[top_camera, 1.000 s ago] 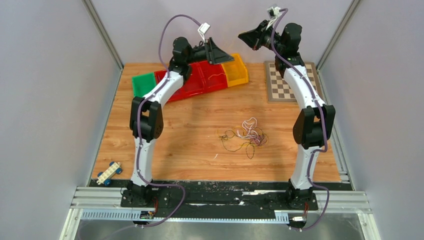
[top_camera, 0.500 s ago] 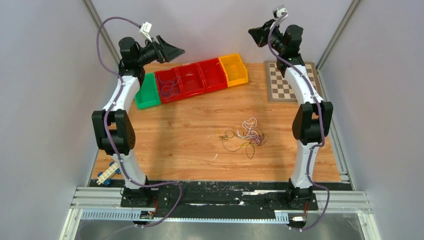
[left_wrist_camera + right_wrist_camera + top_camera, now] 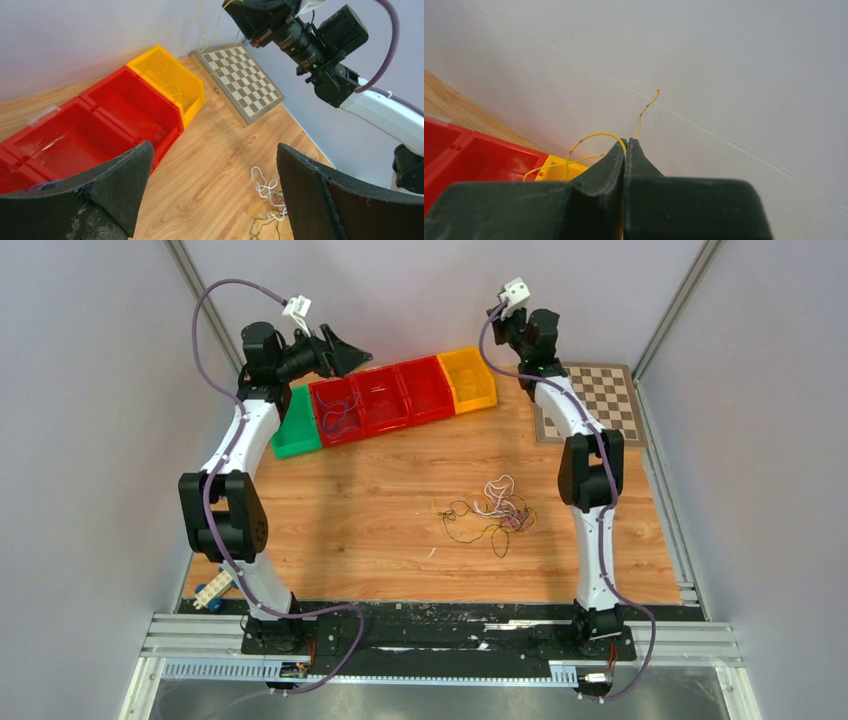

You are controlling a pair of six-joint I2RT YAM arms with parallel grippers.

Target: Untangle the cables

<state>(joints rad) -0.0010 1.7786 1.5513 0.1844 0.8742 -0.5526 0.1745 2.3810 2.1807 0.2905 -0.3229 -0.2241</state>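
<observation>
Tangle of thin cables (image 3: 490, 510) lies on the wooden table (image 3: 380, 540), slightly right of centre in the top view, a loose knot of white, yellow and dark strands well apart from both arms. The left wrist view catches the same knot at its lower edge (image 3: 267, 200), between its own fingers.

The left gripper (image 3: 212, 155) is spread wide and holds nothing. In the top view it hangs at the upper left, above the row of bins.

Only the right wrist view shows the right gripper (image 3: 626, 145) up close: its jaws are pressed together, pinching a yellow cable (image 3: 596, 137). One end arcs down toward the yellow bin (image 3: 556, 170) at the lower left, and the other end sticks up against the pale wall (image 3: 724, 75). The top view is too coarse to show this strand. The left wrist view shows it from the side (image 3: 218, 22), as fine yellow lines dangling from the raised right gripper at the top of the frame, over the corner between the yellow bin and the checkerboard (image 3: 240, 80).

The red bins (image 3: 380, 400) sit left of the yellow one, and the green bin (image 3: 293, 425) ends the row. A dark cable loop lies in the leftmost red bin.
</observation>
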